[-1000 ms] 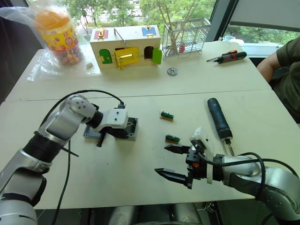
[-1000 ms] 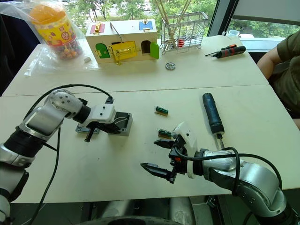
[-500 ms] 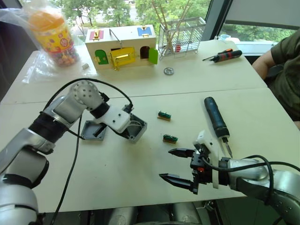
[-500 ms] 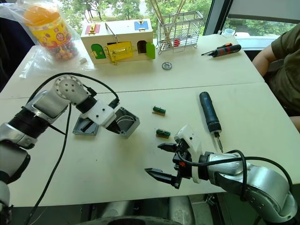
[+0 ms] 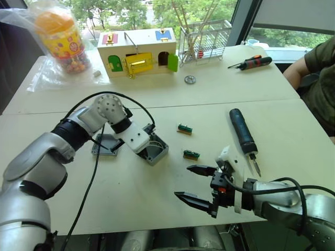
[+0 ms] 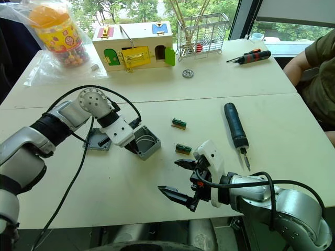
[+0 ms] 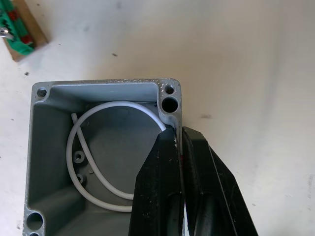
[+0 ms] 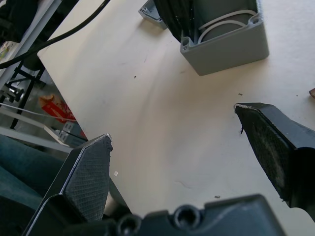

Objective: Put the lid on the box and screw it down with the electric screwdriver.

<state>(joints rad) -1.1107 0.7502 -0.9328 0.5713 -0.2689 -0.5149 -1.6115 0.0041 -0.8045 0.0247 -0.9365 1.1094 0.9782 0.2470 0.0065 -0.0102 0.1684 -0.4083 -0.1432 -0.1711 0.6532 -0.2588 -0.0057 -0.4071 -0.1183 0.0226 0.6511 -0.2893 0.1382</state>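
Tabletop; left gripper [image 7: 179,147] pinching box [image 7: 98,157] wall

Both arms wear silver-grey rounded shells with black joint bands. Each white wrist housing carries a gripper of two black tapered fingers: left gripper [image 5: 148,150], right gripper [image 5: 193,184]. Black cables loop along each forearm.

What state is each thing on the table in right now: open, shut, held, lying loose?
Box: open, no lid on, white wire inside, one wall pinched.
Left gripper: shut on the box wall.
Lid: flat on the table beside the box.
Electric screwdriver: lying loose, untouched.
Right gripper: open, holding nothing.
Toy house: green door at its right end open.
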